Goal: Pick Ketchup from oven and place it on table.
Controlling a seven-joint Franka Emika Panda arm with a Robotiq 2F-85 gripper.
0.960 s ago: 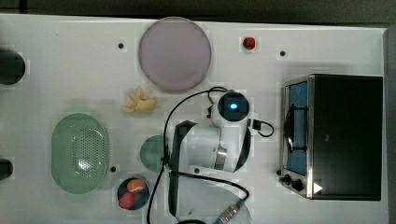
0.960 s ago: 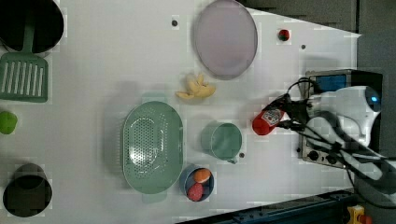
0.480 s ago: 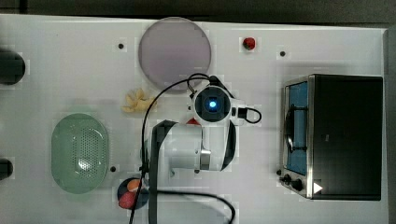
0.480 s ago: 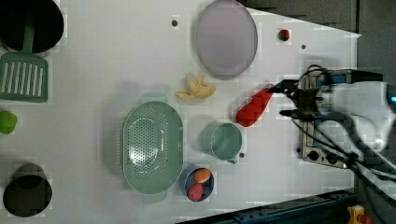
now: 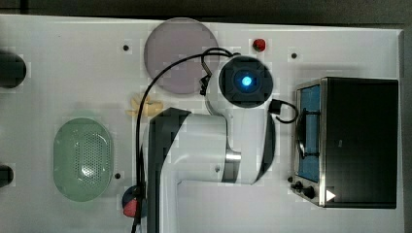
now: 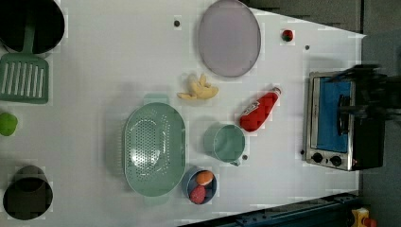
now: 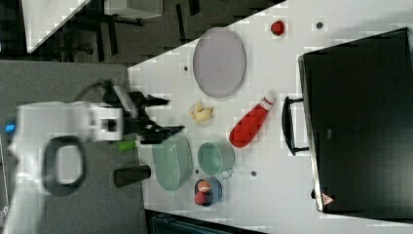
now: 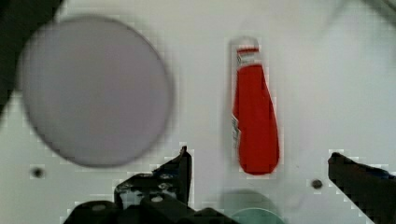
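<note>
Top view: the arm [image 5: 214, 145] is spread over the tabletop [image 5: 73, 73], so the bottle beneath is hidden; left view: the ketchup [image 6: 257, 109] is laid on its side beside the green cup [image 6: 228, 142], apart from the oven [image 6: 338, 120], so placement is judged done; right view: the hand [image 7: 156, 117] is seen released, gripping nothing; wrist view: both fingers [image 8: 180, 170] are cut off at the edge

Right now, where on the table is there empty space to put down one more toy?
The table is bare between the spatula and the lilac plate, and in front of the oven, past the ketchup. It is crowded around the green mug, colander, banana and small bowl.
</note>
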